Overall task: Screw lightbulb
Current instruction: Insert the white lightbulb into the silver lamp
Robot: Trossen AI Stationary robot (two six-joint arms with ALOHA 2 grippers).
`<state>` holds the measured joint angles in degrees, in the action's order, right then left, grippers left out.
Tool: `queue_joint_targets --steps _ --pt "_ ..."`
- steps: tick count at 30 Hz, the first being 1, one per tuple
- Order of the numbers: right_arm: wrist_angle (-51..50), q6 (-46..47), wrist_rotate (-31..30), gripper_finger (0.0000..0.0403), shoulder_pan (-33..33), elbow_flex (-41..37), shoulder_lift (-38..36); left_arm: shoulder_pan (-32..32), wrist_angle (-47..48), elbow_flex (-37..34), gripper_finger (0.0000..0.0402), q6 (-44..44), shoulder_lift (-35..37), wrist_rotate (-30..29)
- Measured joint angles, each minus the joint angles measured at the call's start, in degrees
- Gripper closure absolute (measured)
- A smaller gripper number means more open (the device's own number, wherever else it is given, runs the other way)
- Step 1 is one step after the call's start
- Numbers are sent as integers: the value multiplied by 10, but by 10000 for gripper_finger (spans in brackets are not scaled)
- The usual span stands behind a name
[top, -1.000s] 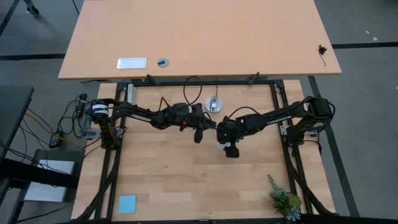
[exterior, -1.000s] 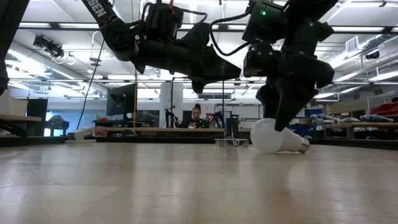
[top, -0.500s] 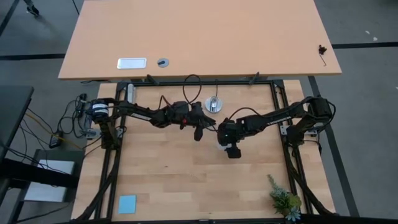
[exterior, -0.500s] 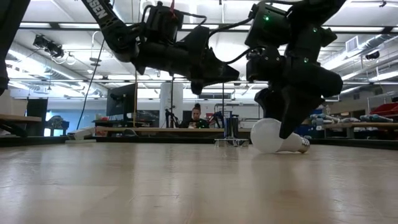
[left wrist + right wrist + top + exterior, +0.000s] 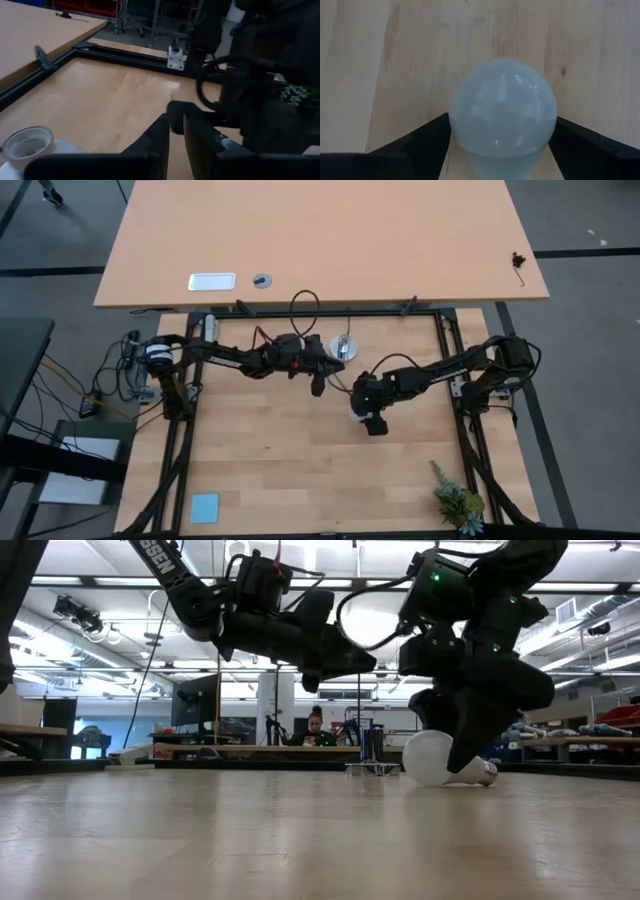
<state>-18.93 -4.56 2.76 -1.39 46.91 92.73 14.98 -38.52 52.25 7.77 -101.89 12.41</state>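
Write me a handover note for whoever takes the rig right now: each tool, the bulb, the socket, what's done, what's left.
Right tool: down at the table, fingers open on either side of the lightbulb; no grip confirmed.
Left tool: raised above the table near the socket disc, holding nothing; fingers nearly together.
Lightbulb: lying on its side on the wooden table, mid-table, screw base free.
Socket disc: at the table's far edge, empty.
Done: right tool lined up around the bulb.
Left: close, lift, carry to the socket, screw in.

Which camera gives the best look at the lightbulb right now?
The right wrist view: the lightbulb fills the picture between the right gripper's open fingers. The low view shows it lying on the table, the left wrist view only the empty socket, and the high view barely anything.
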Motion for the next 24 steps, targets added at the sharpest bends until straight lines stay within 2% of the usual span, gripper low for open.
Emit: queue_joint_targets --steps 9,15,18,24 --pt "2 -2 -1 130 0 0 0 28 6 0 340 0 0 31" --pt "-4 13 -16 128 0 28 0 50 6 0 340 0 9 56" --pt "-9 0 -24 130 1 56 0 65 5 0 340 -3 36 68" --pt "-36 -48 -85 156 24 136 -1 94 4 0 340 -47 126 67"
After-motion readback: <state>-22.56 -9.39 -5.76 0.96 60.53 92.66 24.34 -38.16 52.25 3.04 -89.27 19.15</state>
